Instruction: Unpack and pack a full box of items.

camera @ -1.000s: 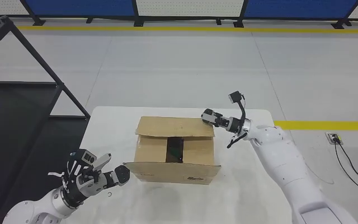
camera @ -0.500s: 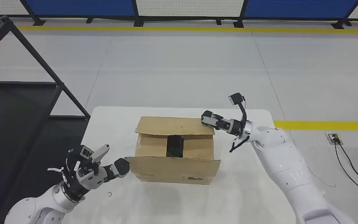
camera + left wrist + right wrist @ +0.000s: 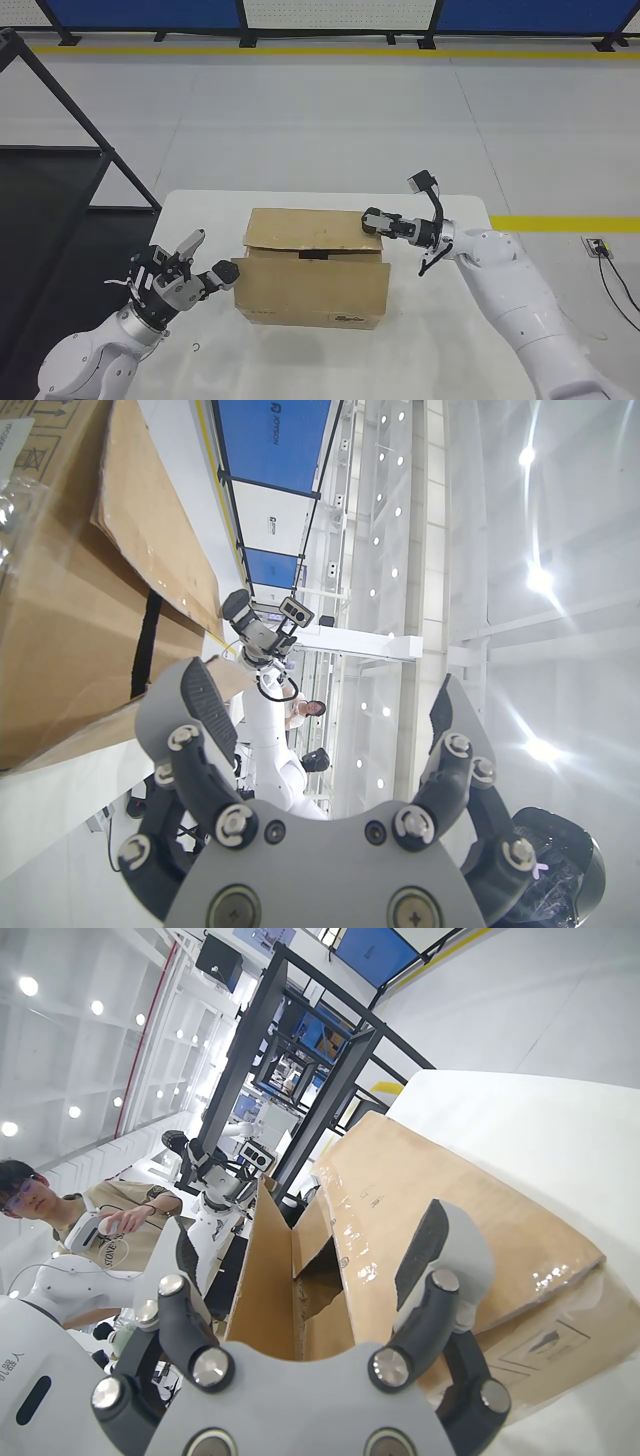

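One brown cardboard box (image 3: 315,285), one white table (image 3: 440,340) and two grippers. In the top view the box sits at the centre of the frame, in the middle of the table, its far side close to the table's far edge. Bare tabletop lies left, right and in front of it.

The box's top flaps are folded almost shut, with a narrow dark gap (image 3: 315,256) between them. Clear shiny tape runs over one flap, and a printed label is on the front wall.

The left gripper (image 3: 208,258) is at lower left of centre, just beside the box's left end, fingers spread wide and holding nothing. One finger (image 3: 205,700) is next to a flap edge.

The right gripper (image 3: 372,220) is right of centre, at the right end of the far flap. Its fingers (image 3: 430,1248) are spread apart, with flap edges standing between them
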